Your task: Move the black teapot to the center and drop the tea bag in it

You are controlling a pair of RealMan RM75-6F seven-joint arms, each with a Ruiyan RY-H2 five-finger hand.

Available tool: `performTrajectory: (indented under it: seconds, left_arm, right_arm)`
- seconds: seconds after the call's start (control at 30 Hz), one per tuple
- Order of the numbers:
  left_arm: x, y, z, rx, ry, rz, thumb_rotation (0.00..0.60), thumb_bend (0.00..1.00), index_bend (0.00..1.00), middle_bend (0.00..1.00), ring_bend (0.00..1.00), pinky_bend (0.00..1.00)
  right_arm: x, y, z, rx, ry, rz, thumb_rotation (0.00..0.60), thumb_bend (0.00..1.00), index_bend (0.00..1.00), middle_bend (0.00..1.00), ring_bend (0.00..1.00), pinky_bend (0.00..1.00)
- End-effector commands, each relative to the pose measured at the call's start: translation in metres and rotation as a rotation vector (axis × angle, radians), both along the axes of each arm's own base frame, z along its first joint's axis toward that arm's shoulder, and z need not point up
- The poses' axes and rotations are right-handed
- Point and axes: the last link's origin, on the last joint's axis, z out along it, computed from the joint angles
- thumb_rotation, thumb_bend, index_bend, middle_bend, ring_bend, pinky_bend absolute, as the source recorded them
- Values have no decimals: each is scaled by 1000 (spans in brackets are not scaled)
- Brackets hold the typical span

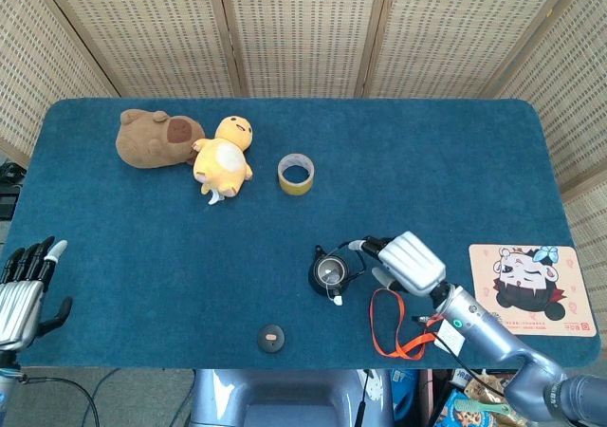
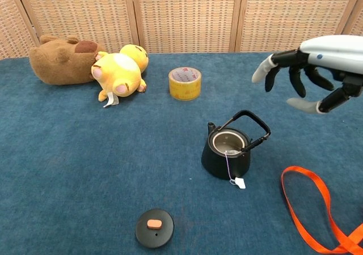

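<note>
Near the middle of the blue-carpeted table [image 1: 142,218], toward its 6 o'clock edge, stood the small black cast-iron teapot [image 2: 226,153], lid off, its hoop handle tilted toward 3 o'clock. A thin string ran out of its open mouth and down the outer wall to a small white paper tag [image 2: 239,182] lying on the cloth just beside the base; the tea bag itself could not be seen, so it was judged to be inside the pot. With the teapot roughly central and the bag apparently dropped in, the task looked essentially done, leaving only the arms to clear away. The round black lid [image 2: 154,227] lay apart at 7 o'clock from the pot; replacing it was not asked for.

The right hand [image 2: 309,68] hung above the table at 2 o'clock from the pot, well apart from it, fingers [image 2: 262,68] spread wide and holding nothing. The left hand [image 1: 24,289] appeared only in the head view, at the table's 8 o'clock corner, fingers apart and empty.

Only the chest view showed the string, the tag and the pot's metal-rimmed opening clearly; the head view gave the pot's place on the whole table and a cartoon-printed mat [image 1: 531,287] at 3 o'clock, which the chest view missed
</note>
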Motion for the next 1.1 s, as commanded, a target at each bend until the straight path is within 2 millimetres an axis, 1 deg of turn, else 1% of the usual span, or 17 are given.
performTrajectory:
  seconds: [0.03,0.23,0.33,0.47,0.53,0.73,0.97,1.1]
  left_arm:
    - [-4,-2,-2,5,6,16,600,429,0,0,0,0]
    - [-9,-6,-3,37,-5,27,600,430,0,0,0,0]
    - [-11,-7,-3,55,-4,23,600,430,0,0,0,0]
    - [-9,-8,-5,50,-11,-5,600,429,0,0,0,0]
    - [-5,-6,-4,54,0,-45,600,429,0,0,0,0]
    - [1,-6,-6,50,-5,-87,600,430,0,0,0,0]
    - [7,-6,-16,17,-14,-147,600,430,0,0,0,0]
    - [11,-7,-20,-5,-21,-177,600,429,0,0,0,0]
  right_arm:
    - [-16,2,20,-93,-39,-101,600,542,273,366,485,663]
    - [-39,11,37,-201,-51,-202,600,526,274,289,372,559]
    - [-51,20,45,-255,-70,-253,600,523,274,265,345,533]
    - [-67,33,52,-320,-56,-290,600,523,273,263,337,518]
    - [-75,41,55,-355,-48,-312,600,523,273,263,336,509]
    - [-84,52,60,-391,-53,-345,600,523,274,263,336,509]
    - [-101,75,68,-444,-37,-397,600,523,273,263,336,509]
    - [-103,83,68,-447,-35,-398,600,522,273,263,335,508]
